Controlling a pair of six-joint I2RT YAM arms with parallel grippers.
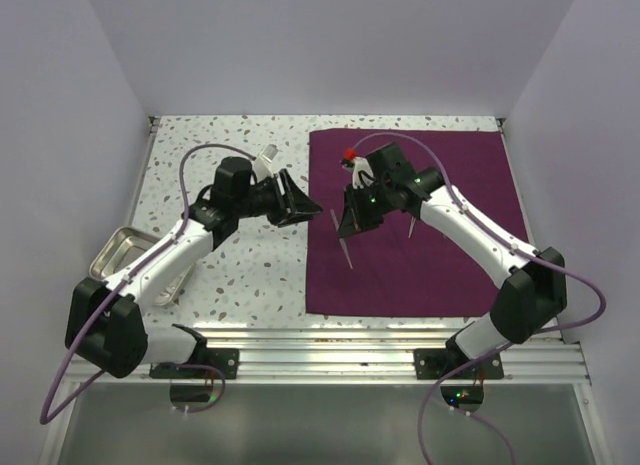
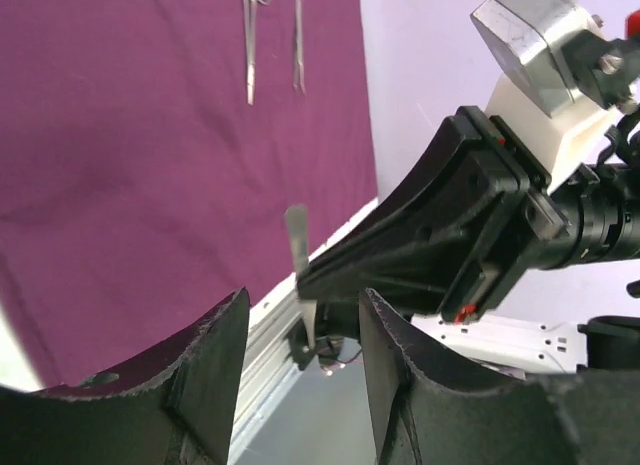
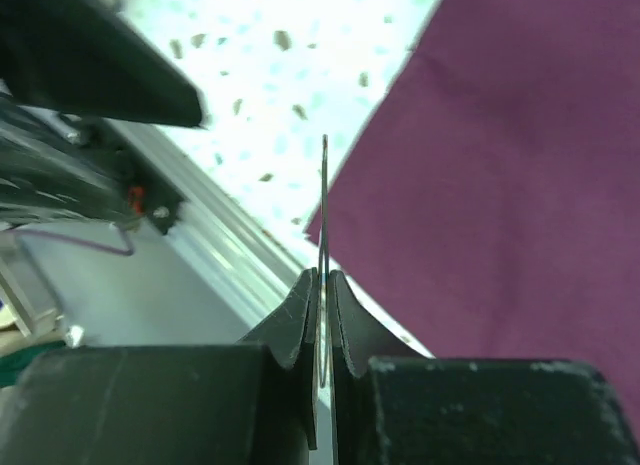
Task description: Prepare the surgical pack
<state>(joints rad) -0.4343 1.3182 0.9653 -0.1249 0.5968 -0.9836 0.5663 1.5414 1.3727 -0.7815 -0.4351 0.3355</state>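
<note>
Your right gripper (image 3: pixel 322 282) is pinched tight on a thin steel instrument (image 3: pixel 324 200), which juts past its fingertips, likely for handing over to your left gripper. Your left gripper (image 2: pixel 303 300), just beside, stands part-open, holding nothing.

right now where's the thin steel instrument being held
The instrument is pinched in the right tool, above the maroon cloth's left edge in the top view.

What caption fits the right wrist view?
Right jaws clamp a thin steel instrument edge-on, over the edge of the large dark-purple cloth sheet and speckled tabletop.
</note>
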